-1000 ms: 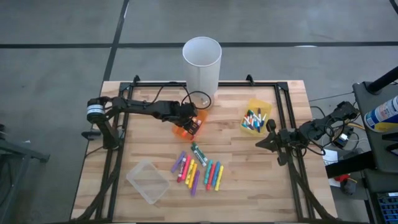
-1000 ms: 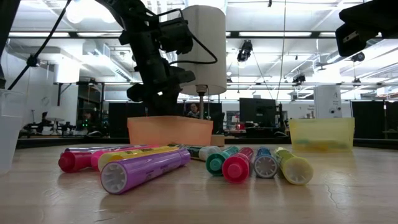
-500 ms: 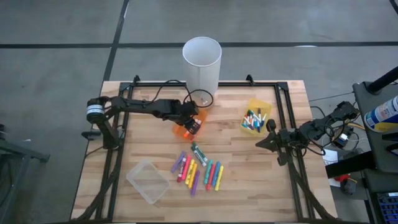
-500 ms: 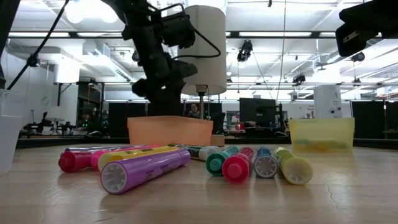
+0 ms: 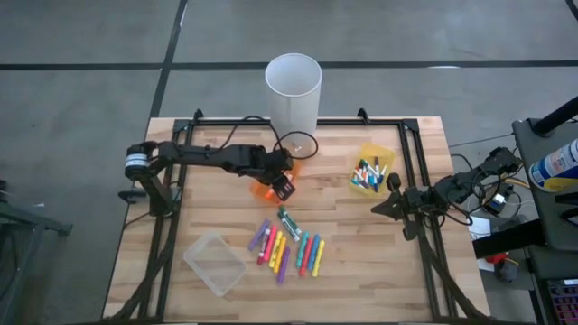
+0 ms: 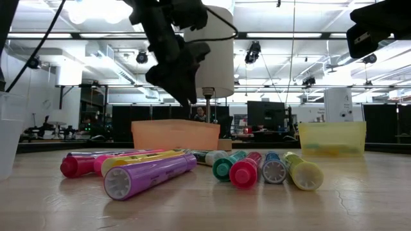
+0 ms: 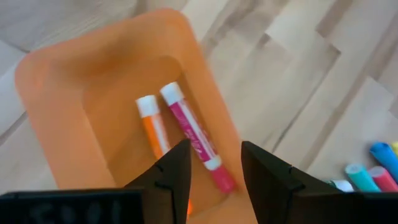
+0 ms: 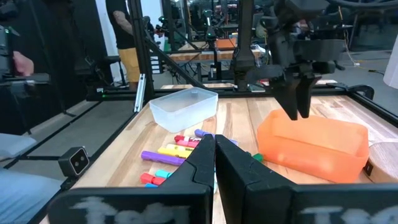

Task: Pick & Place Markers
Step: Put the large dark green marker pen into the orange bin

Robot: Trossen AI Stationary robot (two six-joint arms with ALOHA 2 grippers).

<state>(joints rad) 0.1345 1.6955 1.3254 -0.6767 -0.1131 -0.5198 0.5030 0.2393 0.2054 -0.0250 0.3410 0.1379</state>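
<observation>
My left gripper (image 5: 282, 183) hangs open just above the orange bin (image 5: 263, 190), fingers pointing down and touching nothing; the low view shows its tips (image 6: 189, 99) clear of the bin's rim (image 6: 175, 122). Inside the bin lie a pink marker (image 7: 193, 134) and an orange marker (image 7: 152, 127). Several loose markers (image 5: 289, 248) lie flat in a row on the wood, nearer the table's near edge. More markers fill the yellow bin (image 5: 371, 171). My right gripper (image 5: 379, 208) waits shut at the table's right side, holding nothing.
A tall white cylinder (image 5: 293, 86) stands at the table's far edge, right behind the orange bin. An empty clear bin (image 5: 215, 263) sits near the front left. A black frame (image 5: 411, 162) runs along the table's sides. Bare wood lies between the loose markers and the yellow bin.
My left gripper has risen out of the orange bin and shifted a little toward the table's right. The bin and the loose markers have stayed where they were.
</observation>
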